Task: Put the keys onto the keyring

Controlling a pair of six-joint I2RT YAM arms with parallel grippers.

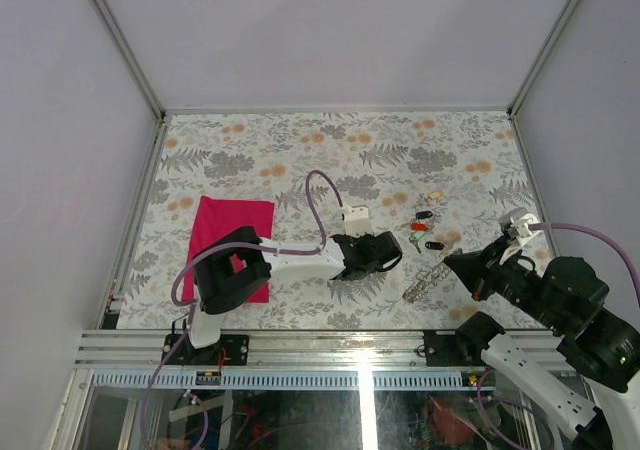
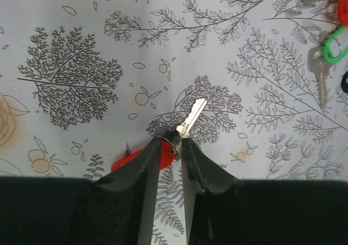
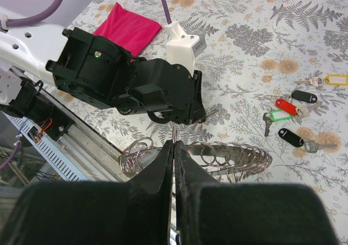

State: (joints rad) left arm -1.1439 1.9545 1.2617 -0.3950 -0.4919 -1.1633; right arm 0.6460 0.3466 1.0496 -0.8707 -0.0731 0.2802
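The left tool (image 2: 175,142), at lower centre of its wrist view, is closing on a red-tagged key's head. The key is light, stiff and slippery, so it is best held there with the blade free. The right tool (image 3: 174,146) is closed beside the springy wire keyring (image 3: 234,157); I cannot tell whether it grips it. Other keys (image 3: 288,109) lie at the right.

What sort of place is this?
Probably a robotics lab test cell: white enclosure walls, an aluminium rail with the left arm and right arm bolted on, and a floral-covered table.
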